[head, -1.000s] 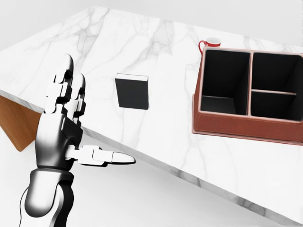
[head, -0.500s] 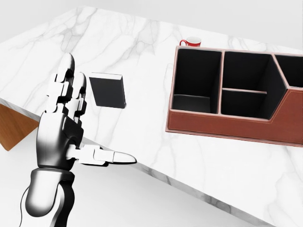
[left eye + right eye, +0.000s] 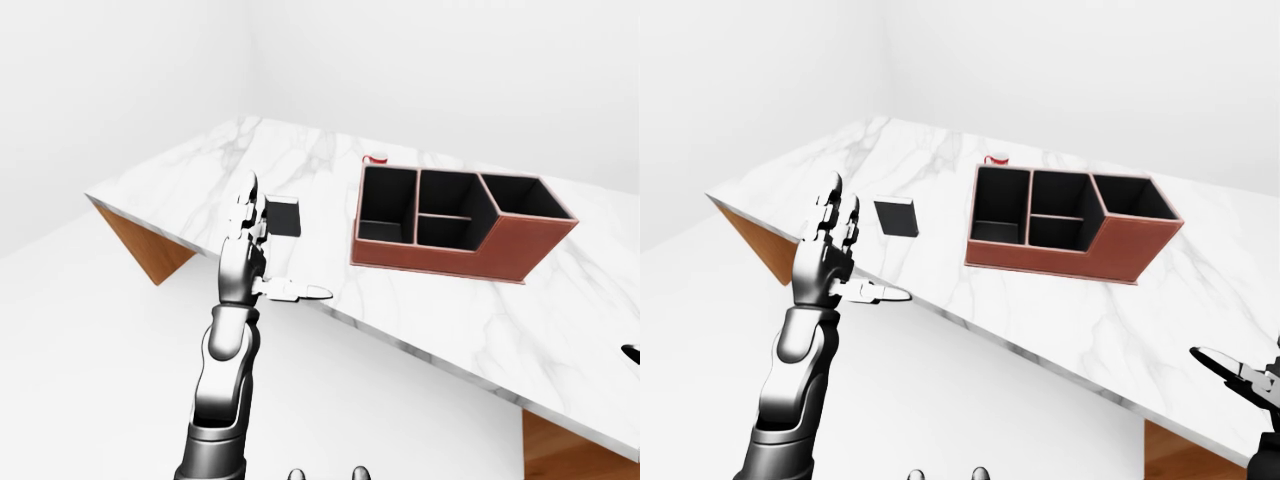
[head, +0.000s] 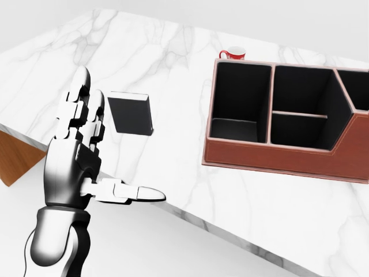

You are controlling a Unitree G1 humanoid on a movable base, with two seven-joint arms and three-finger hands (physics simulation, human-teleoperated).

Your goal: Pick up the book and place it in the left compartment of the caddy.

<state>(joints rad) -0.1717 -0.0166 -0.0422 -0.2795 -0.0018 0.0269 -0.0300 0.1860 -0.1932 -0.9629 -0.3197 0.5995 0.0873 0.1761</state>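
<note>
Little has shifted in half a second: the view has only nudged, and my left hand [image 4: 78, 156] still hangs raised with fingers spread and thumb out, short of the marble table [image 4: 173, 46], empty. My right hand [image 3: 1240, 378] barely shows at the right-eye view's lower right, its fingers seemingly apart. Standing upright left of the caddy [image 4: 282, 124] and well apart from it, the book [image 4: 131, 113] looks stiff, light and slick-covered, so I'd pinch it across its two long edges.
</note>
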